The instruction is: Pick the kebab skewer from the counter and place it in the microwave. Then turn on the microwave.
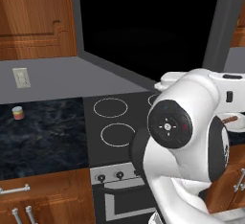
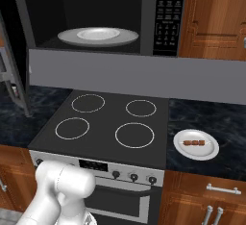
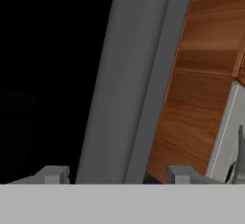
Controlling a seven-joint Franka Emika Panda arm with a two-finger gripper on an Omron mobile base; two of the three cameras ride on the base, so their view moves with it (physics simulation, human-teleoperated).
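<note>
Hand (image 3: 116, 174) up against open microwave door (image 3: 134, 79), fingertips (image 3: 53, 174) spread wide, nothing between them, grey door frame straight ahead. Kebab skewer (image 2: 194, 143) lies on small white plate (image 2: 196, 144), on desk (image 2: 206, 118) right of stovetop (image 2: 108, 120). Microwave (image 2: 166, 17) above stovetop, door swung open, big round plate (image 2: 98, 36) inside, smaller white plate on it. Striped cylinder (image 1: 18, 113) on desk left of stovetop.

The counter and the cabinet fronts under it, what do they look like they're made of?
The black-blue marbled counter looks like polished stone: dark with pale veining and a smooth top, though it could be a laminate imitation. The reddish-brown cabinet fronts look like varnished wood, going by the visible grain, and carry silver bar handles that appear to be metal.
</note>
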